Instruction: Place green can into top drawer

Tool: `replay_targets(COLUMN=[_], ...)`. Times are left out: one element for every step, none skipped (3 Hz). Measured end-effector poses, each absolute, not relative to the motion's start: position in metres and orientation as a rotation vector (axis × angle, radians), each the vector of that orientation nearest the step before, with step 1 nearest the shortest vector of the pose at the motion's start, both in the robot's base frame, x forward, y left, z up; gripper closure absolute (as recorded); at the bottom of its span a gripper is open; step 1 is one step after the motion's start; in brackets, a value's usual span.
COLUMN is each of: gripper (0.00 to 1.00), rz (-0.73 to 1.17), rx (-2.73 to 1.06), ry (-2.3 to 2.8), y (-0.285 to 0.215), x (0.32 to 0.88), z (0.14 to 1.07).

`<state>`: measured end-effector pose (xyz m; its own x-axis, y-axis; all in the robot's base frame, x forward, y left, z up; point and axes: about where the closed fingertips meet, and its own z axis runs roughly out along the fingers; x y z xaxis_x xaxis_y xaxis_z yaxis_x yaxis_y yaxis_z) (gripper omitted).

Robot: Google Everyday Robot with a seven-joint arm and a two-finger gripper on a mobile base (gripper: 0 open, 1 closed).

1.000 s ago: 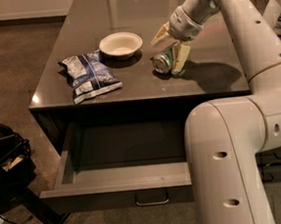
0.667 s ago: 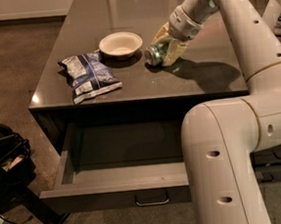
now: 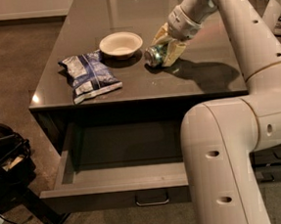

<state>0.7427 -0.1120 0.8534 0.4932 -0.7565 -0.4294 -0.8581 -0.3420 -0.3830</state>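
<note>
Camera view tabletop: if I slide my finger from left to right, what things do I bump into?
snack bag → white bowl → green can. The end effector is right there at the can, just right of the bowl, with its fingers closed around it.

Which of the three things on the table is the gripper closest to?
The green can, just right of the white bowl: the gripper is closed around it. The bowl sits apart, and the blue snack bag lies farther left.
</note>
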Motion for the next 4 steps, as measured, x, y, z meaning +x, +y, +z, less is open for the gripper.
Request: replay_targets(gripper=[1.0, 1.0, 1.0, 1.0], rz=[0.264, 0.302, 0.272, 0.212], rx=[-2.148, -2.065, -1.907, -1.696], ry=[1.271, 1.324, 1.436, 1.476], y=[-0.1, -0.109, -0.123, -0.14], x=[0.743, 0.727, 0.705, 0.668], z=[0.857, 0.883, 0.933, 0.999])
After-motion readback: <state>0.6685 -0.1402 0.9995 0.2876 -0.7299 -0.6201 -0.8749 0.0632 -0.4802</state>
